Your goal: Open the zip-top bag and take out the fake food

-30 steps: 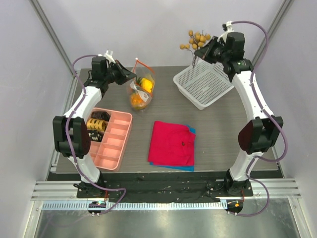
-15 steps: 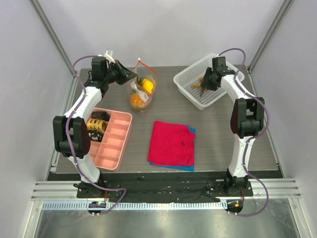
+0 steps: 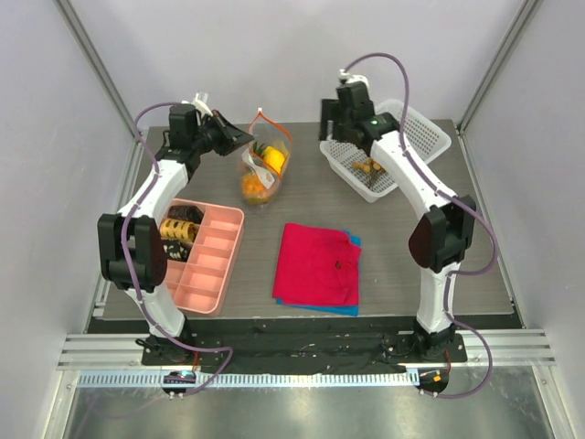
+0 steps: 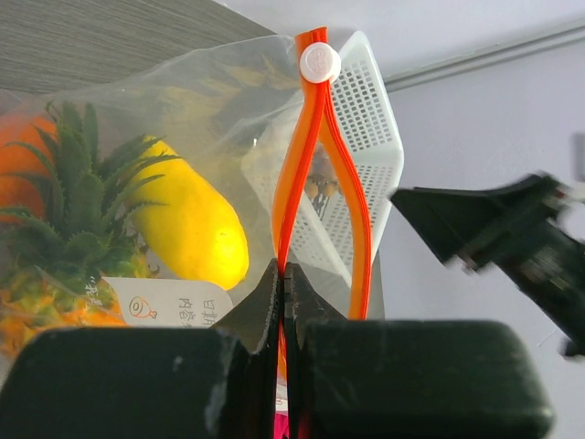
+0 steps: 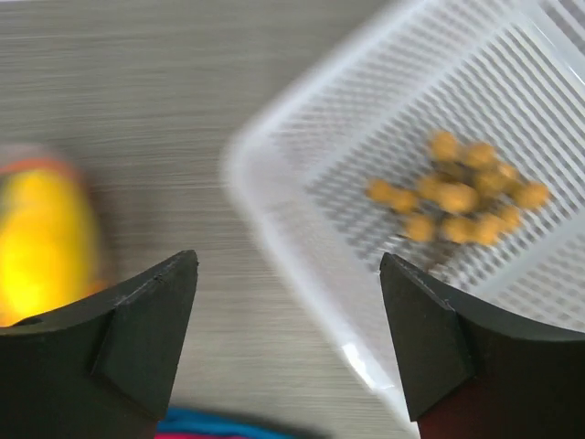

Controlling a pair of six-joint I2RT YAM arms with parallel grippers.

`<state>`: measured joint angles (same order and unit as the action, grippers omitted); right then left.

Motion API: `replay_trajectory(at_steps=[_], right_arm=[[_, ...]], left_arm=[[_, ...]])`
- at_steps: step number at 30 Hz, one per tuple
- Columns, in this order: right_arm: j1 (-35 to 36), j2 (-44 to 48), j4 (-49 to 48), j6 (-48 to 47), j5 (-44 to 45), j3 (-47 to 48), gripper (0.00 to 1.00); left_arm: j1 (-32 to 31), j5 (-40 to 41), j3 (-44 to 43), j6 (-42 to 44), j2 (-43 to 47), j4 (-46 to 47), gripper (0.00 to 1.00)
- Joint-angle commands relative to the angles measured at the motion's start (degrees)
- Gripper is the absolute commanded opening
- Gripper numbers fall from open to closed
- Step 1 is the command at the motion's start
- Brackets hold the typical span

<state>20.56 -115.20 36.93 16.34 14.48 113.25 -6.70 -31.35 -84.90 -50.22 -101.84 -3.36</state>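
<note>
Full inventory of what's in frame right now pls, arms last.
zip-top bag: 1, clear with orange zip strip, far centre-left of table
fake food: at least three, yellow, orange, green-crowned pineapple, inside the bag
mesh basket: 1, white, far right
berry cluster: 1, yellow-brown, in the basket
compartment tray: 1, pink, near left
ringed pieces: a few, dark, in the tray
red cloth: 1, centre
blue cloth: 1, under the red
left gripper: shut on the bag's strip
right gripper: open, above the basket's edge

Two white arms, black at every joint.
Left arm [image 3: 151, 197] and right arm [image 3: 413, 176] wear smooth white shells between bulky black housings, purple cables [image 3: 395, 69] looping along them; left end effector [image 4: 282, 274] and right end effector [image 5: 288, 265] show matte black wedge fingers [image 5: 146, 320].
</note>
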Motion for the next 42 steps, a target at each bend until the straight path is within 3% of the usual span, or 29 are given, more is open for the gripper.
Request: replay_trajectory(at_steps=[1, 9, 15, 22, 27, 28, 32, 42], right_arm=[[8.79, 4.55, -2.03, -5.78, -1.90, 8.12, 0.83], [13.63, -1.86, -1.77, -8.96, -13.23, 16.37, 0.54], [15.74, -9.85, 2.71, -11.06, -16.77, 23.84, 0.49], [16.80, -13.74, 4.12, -9.66, -14.75, 24.83, 0.43], [17.15, -14.27, 7.37, -9.22, -8.95, 23.95, 0.47], [17.06, -14.18, 7.80, -9.57, -8.77, 23.77, 0.53], [17.32, -14.70, 7.90, -9.39, -8.85, 22.54, 0.62], [17.41, -15.50, 3.69, -6.76, -8.86, 14.82, 0.71]], left_arm=[[-0.68, -1.52, 0.35, -0.06, 1.91, 2.74, 0.00], [-1.65, -1.69, 0.35, 0.03, 2.00, 2.83, 0.00], [-2.00, -1.87, 0.35, -0.06, 1.82, 2.74, 0.00], [-2.53, -2.04, 0.35, -0.23, 1.91, 2.74, 0.00], [-2.97, -1.96, 0.35, -0.50, 1.65, 2.83, 0.00], [-3.06, -1.87, 0.53, -0.58, 1.47, 2.83, 0.00], [-3.50, -1.69, 0.88, -0.94, 0.95, 2.91, 0.00], [-4.73, -0.29, 1.67, -2.25, -2.13, 4.67, 0.00]])
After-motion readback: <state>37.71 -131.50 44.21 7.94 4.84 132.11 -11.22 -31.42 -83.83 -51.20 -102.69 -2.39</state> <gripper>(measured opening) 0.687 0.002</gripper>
